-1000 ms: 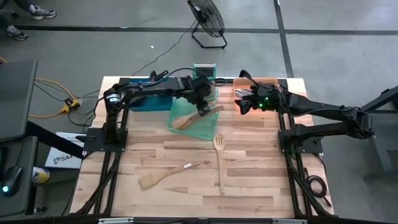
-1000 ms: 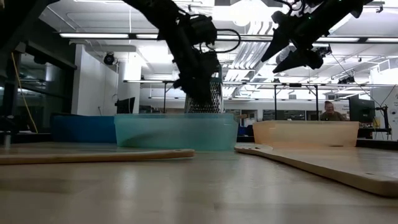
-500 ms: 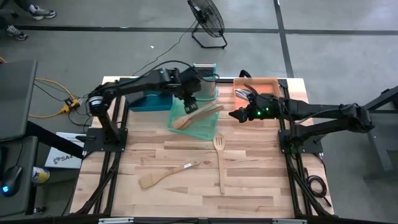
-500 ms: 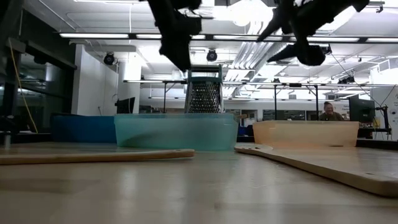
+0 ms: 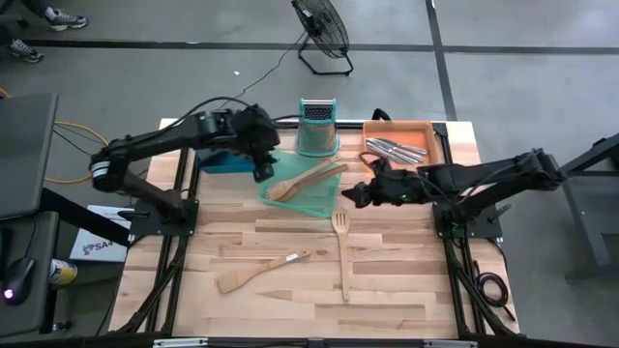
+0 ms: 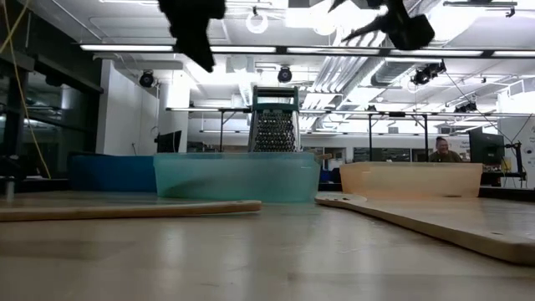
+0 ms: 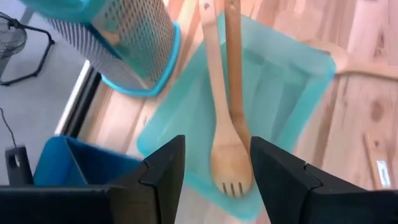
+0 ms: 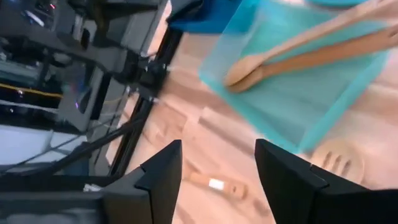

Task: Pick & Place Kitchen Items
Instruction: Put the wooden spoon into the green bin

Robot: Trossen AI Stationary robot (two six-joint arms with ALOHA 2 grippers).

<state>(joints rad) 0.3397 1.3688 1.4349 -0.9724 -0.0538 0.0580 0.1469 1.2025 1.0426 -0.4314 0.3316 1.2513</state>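
**High view: fork and spoon in, two pieces waiting on the counter**

High view is showing us a pale wooden fork and spoon lying side by side in the translucent green plastic tray [image 5: 324, 201], while silver metal cutlery [image 5: 395, 148] is resting in the orange plastic tray [image 5: 431, 130]. We are holding the left claw [image 5: 261, 170] spread and empty just beside the green tray's edge, above the counter [image 5: 406, 280]. The right claw [image 5: 358, 196] is also spread and empty, hovering just above the head of a pale wooden slotted spatula [image 5: 341, 247].

We judge we are between placements, reaching for the next piece. That move calls for lowering the right claw onto the slotted spatula's handle and pinching it. A second pale wooden spatula [image 5: 259, 271] is lying slantwise nearer the front, untouched. Both look flat and thin, so gripping them may be awkward.
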